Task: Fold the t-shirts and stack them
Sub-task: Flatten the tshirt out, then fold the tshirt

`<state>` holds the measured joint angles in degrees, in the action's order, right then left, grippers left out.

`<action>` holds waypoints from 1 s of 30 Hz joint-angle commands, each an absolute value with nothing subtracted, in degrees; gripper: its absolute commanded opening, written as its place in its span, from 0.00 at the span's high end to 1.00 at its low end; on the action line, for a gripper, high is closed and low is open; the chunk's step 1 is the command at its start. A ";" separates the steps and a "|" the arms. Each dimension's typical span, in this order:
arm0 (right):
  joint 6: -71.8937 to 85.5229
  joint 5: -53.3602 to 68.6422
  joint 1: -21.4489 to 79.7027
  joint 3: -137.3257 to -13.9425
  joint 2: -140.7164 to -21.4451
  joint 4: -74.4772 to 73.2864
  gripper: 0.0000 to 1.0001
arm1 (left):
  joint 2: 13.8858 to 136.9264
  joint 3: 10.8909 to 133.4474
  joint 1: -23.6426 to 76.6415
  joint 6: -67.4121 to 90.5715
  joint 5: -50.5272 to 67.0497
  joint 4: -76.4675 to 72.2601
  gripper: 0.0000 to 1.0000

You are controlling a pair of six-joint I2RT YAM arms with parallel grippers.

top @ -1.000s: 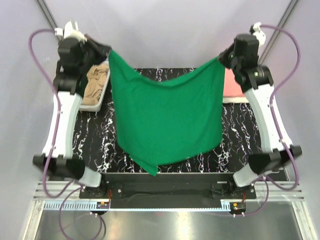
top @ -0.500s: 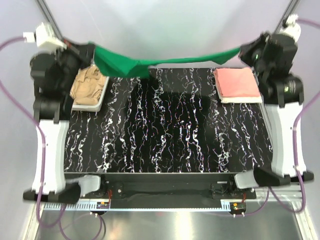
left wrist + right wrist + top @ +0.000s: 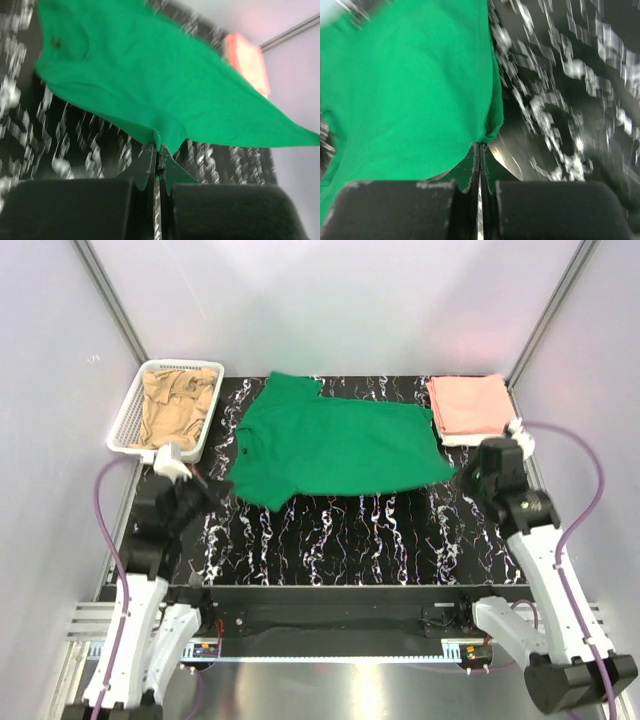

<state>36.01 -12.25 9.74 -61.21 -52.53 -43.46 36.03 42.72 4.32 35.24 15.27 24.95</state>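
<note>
The bright green t-shirt [image 3: 335, 445] is stretched over the back middle of the black marbled table [image 3: 350, 540], its near edge still held in the air, neck to the left. My left gripper [image 3: 224, 488] is shut on its near-left edge; in the left wrist view the cloth [image 3: 150, 85] bunches at the closed tips of that gripper [image 3: 159, 148]. My right gripper [image 3: 462, 472] is shut on the shirt's near-right corner, which shows in the right wrist view as green cloth [image 3: 410, 85] pinched at this gripper [image 3: 480, 145]. A tan-beige t-shirt [image 3: 175, 405] lies crumpled in the basket. A salmon pink t-shirt [image 3: 470, 403] sits folded at the back right.
The white mesh basket [image 3: 125, 425] stands at the back left corner. A white layer [image 3: 455, 440] peeks out under the pink shirt. Metal frame posts rise at both back corners. Bare tabletop lies between the green shirt and the near edge.
Both arms swung down and toward the near side. The green shirt, held hanging high a second ago, flipped over the back and is now being laid on the table, its near edge still held up.
</note>
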 commanded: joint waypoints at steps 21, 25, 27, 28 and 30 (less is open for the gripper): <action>52.39 -13.35 9.76 -35.59 -43.49 -38.24 1.00 | 33.47 32.25 4.57 41.40 0.18 28.21 1.00; 50.89 -15.29 9.67 -36.91 -47.98 -34.64 1.00 | 39.45 33.92 4.57 39.91 1.65 21.83 1.00; 49.84 -16.26 9.67 -37.96 -51.57 -33.32 1.00 | 45.92 35.24 4.57 38.94 4.03 20.22 1.00; 49.40 -17.91 9.67 -38.32 -52.90 -32.09 1.00 | 48.40 36.38 4.57 37.63 4.13 20.39 1.00; 47.73 -19.94 9.67 -39.98 -57.54 -30.85 1.00 | 55.15 39.45 4.57 36.48 3.35 20.57 1.00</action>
